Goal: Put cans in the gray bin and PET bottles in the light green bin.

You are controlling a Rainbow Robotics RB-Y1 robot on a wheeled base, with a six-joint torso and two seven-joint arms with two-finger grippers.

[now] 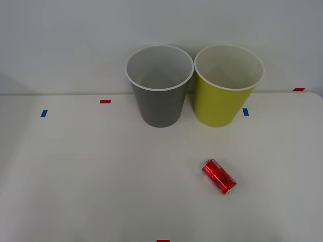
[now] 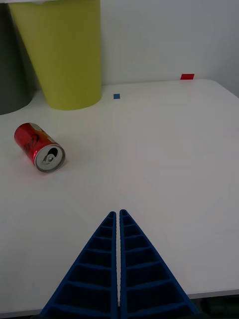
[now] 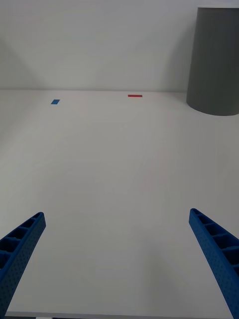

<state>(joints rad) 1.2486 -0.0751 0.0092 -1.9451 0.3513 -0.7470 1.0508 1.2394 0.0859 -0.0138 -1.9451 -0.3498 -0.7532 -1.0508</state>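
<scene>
The red can [image 1: 219, 176] is lying on its side on the white table [image 1: 91, 176], near you and to the right, well apart from both bins and in front of the light green bin [image 1: 225, 91]. Its silver end is facing toward the near right. The gray bin [image 1: 160, 88], where this can belongs, is standing just left of the green one at the far middle of the table, and the two are almost touching at their rims.

The right gripper [image 2: 118, 269] is waiting at the near edge with its blue fingers pressed together, holding nothing, and the can is lying ahead of it and to the left. The left gripper [image 3: 119, 264] is sitting at the near left with fingers spread wide and empty, facing the empty table left of the gray bin.

You are reaching for the can first, so the right arm looks the closer choice. Spread its fingers before descending, and close across the round body rather than along its length, since it could roll. Then lift high enough to clear the white rims, and release over the gray opening, not the green one beside it.
</scene>
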